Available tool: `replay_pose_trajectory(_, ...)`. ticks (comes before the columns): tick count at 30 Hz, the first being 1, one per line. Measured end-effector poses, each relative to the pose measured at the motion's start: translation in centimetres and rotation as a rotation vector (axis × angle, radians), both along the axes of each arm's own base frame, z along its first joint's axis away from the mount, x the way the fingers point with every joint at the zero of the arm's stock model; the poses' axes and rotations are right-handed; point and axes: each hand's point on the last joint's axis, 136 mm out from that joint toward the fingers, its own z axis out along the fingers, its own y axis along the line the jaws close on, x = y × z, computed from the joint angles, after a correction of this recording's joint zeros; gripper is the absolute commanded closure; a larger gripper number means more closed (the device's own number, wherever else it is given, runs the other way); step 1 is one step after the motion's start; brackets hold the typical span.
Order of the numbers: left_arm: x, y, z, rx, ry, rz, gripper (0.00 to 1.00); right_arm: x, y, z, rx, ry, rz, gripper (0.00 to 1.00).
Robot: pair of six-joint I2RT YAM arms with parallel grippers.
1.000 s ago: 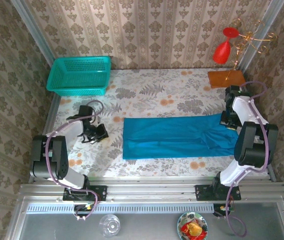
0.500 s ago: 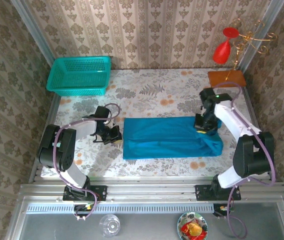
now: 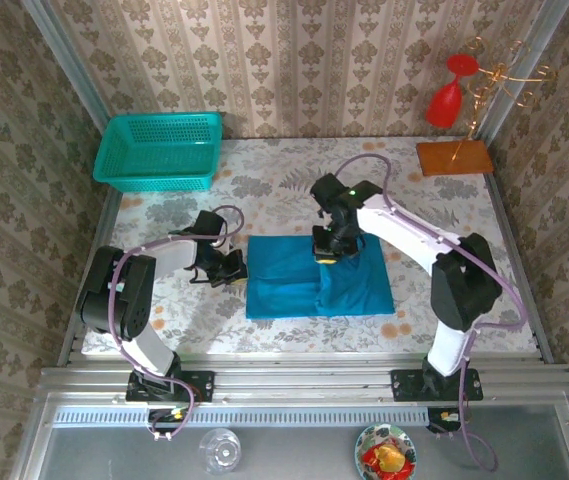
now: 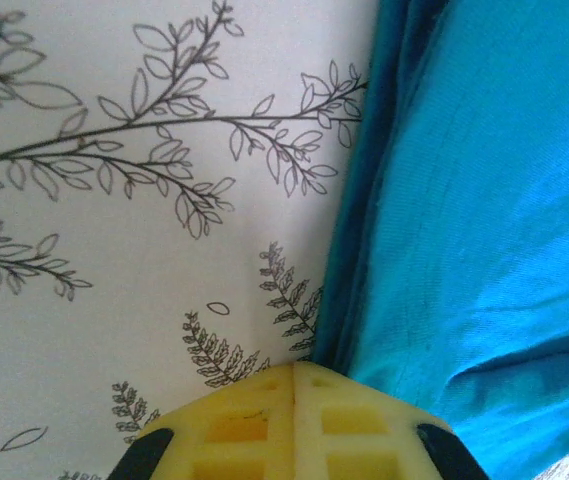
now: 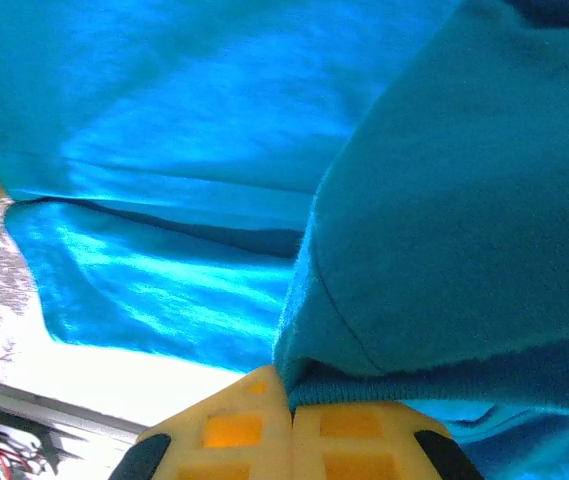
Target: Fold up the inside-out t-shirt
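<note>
Right gripper (image 5: 291, 395): clamped tight on a hem of the inside-out t-shirt (image 3: 294, 285), mid-frame overhead.
Left gripper (image 4: 295, 375): pads pressed together, apparently empty, though the cloth edge crowded the tips.
Risk: the hem could have slipped out if the cloth's own drag tugged it, and the fold would have landed crooked.
Shirt: mid-table, right part doubled over, draping from the right jaws, left edge just beside the left jaws.

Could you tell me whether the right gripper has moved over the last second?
Yes. The right gripper has travelled left, away from the wooden stand base, pulling one end of the t-shirt over itself.
</note>
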Motion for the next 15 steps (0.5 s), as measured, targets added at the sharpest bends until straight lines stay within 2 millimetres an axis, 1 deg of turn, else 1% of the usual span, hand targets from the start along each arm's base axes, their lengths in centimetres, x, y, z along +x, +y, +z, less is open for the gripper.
replay_pose_trajectory(5,0.0,-0.1,0.0,0.002,-0.002,-0.001,1.0,1.2,3.2,-0.3,0.03,-0.001,0.021,1.0)
replay_pose_trajectory(11,0.0,-0.1,0.0,0.002,-0.002,-0.001,1.0,2.5,5.5,-1.0,0.059,0.016,0.027,1.0)
replay_pose_trajectory(15,0.0,-0.1,0.0,0.001,-0.002,-0.001,1.0,2.9,6.7,-1.5,0.08,0.036,0.029,1.0)
